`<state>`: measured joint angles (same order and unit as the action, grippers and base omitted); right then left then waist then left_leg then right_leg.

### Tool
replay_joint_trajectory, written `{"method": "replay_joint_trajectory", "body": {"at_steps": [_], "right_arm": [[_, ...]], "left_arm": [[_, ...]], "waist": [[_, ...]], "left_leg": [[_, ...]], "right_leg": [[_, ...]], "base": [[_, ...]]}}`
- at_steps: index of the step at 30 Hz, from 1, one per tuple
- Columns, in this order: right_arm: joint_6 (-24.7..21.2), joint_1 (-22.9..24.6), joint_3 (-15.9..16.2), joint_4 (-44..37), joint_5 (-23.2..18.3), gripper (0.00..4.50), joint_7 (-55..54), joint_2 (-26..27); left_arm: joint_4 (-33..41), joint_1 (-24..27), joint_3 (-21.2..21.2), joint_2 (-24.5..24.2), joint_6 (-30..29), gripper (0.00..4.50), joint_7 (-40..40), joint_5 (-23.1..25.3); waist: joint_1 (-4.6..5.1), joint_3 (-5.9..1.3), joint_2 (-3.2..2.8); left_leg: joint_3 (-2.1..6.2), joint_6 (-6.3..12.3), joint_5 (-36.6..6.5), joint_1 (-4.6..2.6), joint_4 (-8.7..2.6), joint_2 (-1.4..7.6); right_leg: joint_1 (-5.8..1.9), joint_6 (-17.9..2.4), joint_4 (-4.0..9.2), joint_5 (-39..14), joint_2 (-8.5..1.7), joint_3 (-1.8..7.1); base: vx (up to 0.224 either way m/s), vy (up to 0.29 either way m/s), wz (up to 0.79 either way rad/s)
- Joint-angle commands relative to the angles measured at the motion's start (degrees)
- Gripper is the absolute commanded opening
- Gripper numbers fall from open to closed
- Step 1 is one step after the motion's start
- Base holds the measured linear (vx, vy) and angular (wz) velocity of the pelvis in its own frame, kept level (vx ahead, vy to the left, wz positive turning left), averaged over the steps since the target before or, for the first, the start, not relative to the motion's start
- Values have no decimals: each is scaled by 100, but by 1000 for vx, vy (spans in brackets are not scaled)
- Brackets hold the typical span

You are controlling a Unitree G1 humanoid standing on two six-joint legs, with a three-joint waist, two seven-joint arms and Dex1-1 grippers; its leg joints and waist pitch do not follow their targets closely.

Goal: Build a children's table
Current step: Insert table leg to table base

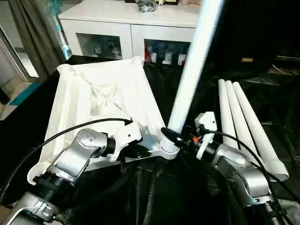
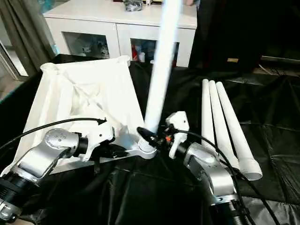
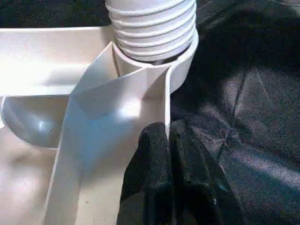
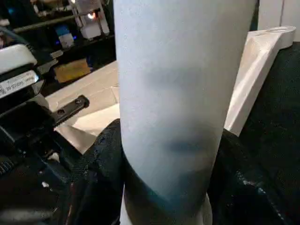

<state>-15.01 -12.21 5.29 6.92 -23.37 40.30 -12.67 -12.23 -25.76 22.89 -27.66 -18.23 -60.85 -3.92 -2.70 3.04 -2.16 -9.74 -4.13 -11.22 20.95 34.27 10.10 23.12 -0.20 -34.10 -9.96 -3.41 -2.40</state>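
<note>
Leftmost, the children's table (image 1: pixel 101 91) lies ribbed side up on the black cloth (image 1: pixel 159 192), far edge near the white cabinet (image 1: pixel 129 28). Bent inward, the left gripper (image 3: pixel 168 140) pinches its near rim. An upright leg (image 1: pixel 190 77) (threaded into the corner socket) sits between the right gripper (image 1: pixel 176 137) fingers. Three spare legs (image 1: pixel 243 124) lie rightmost.

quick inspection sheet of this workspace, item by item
surface: black cloth, creased
job's things: white table top upside down, ribs up; one leg standing in its near corner socket, threads showing; three spare legs lying side by side to the right
clutter: nothing seen
grippers: left claw pinching the top's rim by the socket; right claw around the standing leg
cables: black cable over the left forearm
surroundings: white glass-door cabinet behind
</note>
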Motion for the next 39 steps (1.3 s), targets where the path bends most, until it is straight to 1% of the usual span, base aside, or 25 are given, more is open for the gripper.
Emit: {"method": "replay_joint_trajectory", "body": {"at_steps": [1, 2, 4, 5, 6, 7, 10, 11, 12, 13, 17, 18, 19, 22, 24, 25, 26, 27, 28, 29, 31, 33, 36, 38, 39], "right_arm": [[-169, 292, -258, 389, 43, 191, -205, -41], [-136, 333, -283, 401, 35, 191, -237, -20], [-40, 428, -314, 397, 50, 191, -291, 18], [56, 524, -305, 357, 87, 191, -345, 32], [114, 586, -299, 323, 102, 191, -376, 43], [114, 586, -299, 323, 102, 191, -376, 43], [243, 811, -266, 160, 176, 190, -479, 91], [249, 879, -208, 69, 254, 190, -483, 88], [249, 880, -206, 66, 255, 190, -483, 88], [243, 895, -164, 13, 287, 190, -492, 79], [190, 798, 53, -157, 478, 190, -477, -43], [174, 737, 112, -158, 531, 190, -456, -93], [101, 593, 263, -144, 645, 190, -372, -227], [35, 492, 417, -127, 732, 190, -217, -357], [-77, 394, 582, -86, 828, 190, 22, -502], [-130, 359, 641, -52, 849, 190, 99, -547], [-169, 329, 702, -15, 866, 190, 193, -600], [-189, 316, 738, 3, 870, 190, 249, -639], [-188, 285, 796, 59, 901, 190, 333, -695], [-186, 280, 804, 67, 902, 190, 346, -704], [-143, 182, 916, 244, 934, 190, 520, -809], [-68, 103, 989, 416, 977, 190, 655, -859], [86, 32, 1060, 669, 1044, 190, 977, -921], [96, 28, 1056, 693, 1038, 190, 1013, -927], [127, 24, 1052, 734, 998, 190, 1111, -952]], "left_arm": [[-62, -81, -79, -65, 58, 0, 30, 71], [-71, -89, -78, -78, 68, 0, 19, 75], [-102, -121, -73, -87, 83, 0, -1, 88], [-138, -156, -69, -84, 97, 0, -15, 103], [-157, -176, -67, -78, 103, 0, -22, 110], [-157, -176, -67, -78, 103, 0, -22, 110], [-208, -232, -49, -48, 108, 0, -37, 131], [-211, -239, -44, -48, 114, 0, -56, 136], [-211, -239, -44, -48, 114, 0, -56, 136], [-215, -243, -43, -48, 120, 0, -63, 138], [-246, -270, -20, -22, 138, 0, -79, 151], [-260, -274, -14, -14, 150, 0, -80, 155], [-273, -271, 5, 1, 172, 0, -77, 164], [-265, -251, 20, 7, 181, 0, -72, 167], [-203, -193, 29, 14, 168, 0, -60, 173], [-173, -167, 28, 10, 157, 0, -65, 168], [-142, -143, 27, 7, 146, 0, -66, 164], [-119, -130, 28, 9, 134, 0, -64, 163], [-90, -109, 26, 0, 128, 0, -71, 158], [-86, -106, 26, -1, 127, 0, -73, 157], [-43, -69, 27, -21, 140, 0, -113, 143], [-31, -58, 31, -38, 162, 0, -159, 140], [-67, -85, 62, -78, 253, 0, -258, 163], [-69, -90, 69, -83, 267, 0, -275, 165], [-52, -91, 76, -91, 301, 0, -347, 134]], "waist": [[3, -284, -8], [-4, -288, -5], [-11, -305, -80], [-2, -296, -61], [-7, -301, -107], [-3, -295, -88], [-26, -290, -90], [-54, -290, -258], [-36, -287, -181], [-30, -294, -158], [-38, -300, -172], [-35, -293, -156], [-27, -281, -93], [-28, -270, -110], [-18, -257, -1], [-24, -260, -2], [-21, -255, 38], [-17, -247, 7], [-18, -242, 53], [-22, -239, 37], [-17, -232, 71], [0, -222, 68], [21, -190, 123], [26, -196, 116], [39, -177, 145]], "left_leg": [[108, 95, -1774, -48, -518, 264], [108, 96, -1749, -49, -519, 267], [121, 63, -1716, -29, -525, 262], [111, 72, -1743, -26, -526, 263], [110, 53, -1839, -49, -526, 264], [114, 53, -1860, -42, -530, 263], [109, 59, -1904, -54, -530, 255], [137, 16, -1943, -64, -535, 262], [120, 16, -1978, -63, -543, 271], [128, 16, -1965, -55, -543, 269], [114, 70, -1794, -40, -528, 252], [112, 86, -1781, -38, -529, 253], [108, 106, -1772, -32, -534, 254], [111, 114, -1789, -39, -530, 253], [99, 154, -1761, -35, -528, 258], [112, 157, -1724, -28, -530, 262], [105, 175, -1687, -18, -534, 264], [102, 165, -1748, -39, -536, 269], [97, 160, -1765, -47, -538, 276], [107, 152, -1781, -45, -542, 278], [104, 162, -1773, -41, -547, 277], [104, 158, -1834, -41, -548, 279], [111, 150, -1972, -36, -568, 278], [113, 150, -1989, -42, -567, 282], [112, 150, -1991, -44, -579, 290]], "right_leg": [[-189, -860, 523, -2473, -437, 255], [-188, -877, 516, -2402, -437, 256], [-221, -975, 472, -2054, -421, 241], [-213, -1009, 477, -2006, -419, 240], [-205, -1016, 491, -2056, -419, 235], [-212, -1019, 491, -2066, -419, 236], [-202, -937, 523, -2330, -427, 244], [-190, -949, 495, -2320, -441, 244], [-188, -941, 537, -2282, -421, 235], [-203, -964, 512, -2182, -417, 233], [-222, -1001, 488, -2058, -421, 244], [-219, -1000, 490, -2091, -419, 243], [-219, -967, 498, -2205, -418, 240], [-211, -880, 517, -2485, -430, 243], [-193, -780, 553, -2678, -435, 254], [-204, -789, 530, -2656, -442, 253], [-203, -776, 536, -2644, -432, 254], [-170, -772, 543, -2672, -427, 254], [-163, -771, 552, -2651, -432, 262], [-166, -777, 536, -2650, -435, 262], [-167, -763, 540, -2640, -436, 262], [-153, -799, 536, -2563, -429, 261], [-146, -792, 543, -2620, -426, 263], [-147, -788, 550, -2644, -434, 268], [-136, -810, 553, -2557, -425, 271]], "base": [[0, 0, 0], [0, 0, 0], [0, 0, 0], [0, 0, 0], [0, 0, 0], [0, 0, 0], [0, 0, 0], [0, 0, 0], [0, 0, 0], [0, 0, 0], [0, 0, 0], [0, 0, 0], [0, 0, 0], [0, 0, 0], [0, 0, 0], [0, 0, 0], [0, 0, 0], [0, 0, 0], [0, 0, 0], [0, 0, 0], [0, 0, 0], [0, 0, 0], [0, 0, 0], [0, 0, 0], [0, 0, 0]]}}
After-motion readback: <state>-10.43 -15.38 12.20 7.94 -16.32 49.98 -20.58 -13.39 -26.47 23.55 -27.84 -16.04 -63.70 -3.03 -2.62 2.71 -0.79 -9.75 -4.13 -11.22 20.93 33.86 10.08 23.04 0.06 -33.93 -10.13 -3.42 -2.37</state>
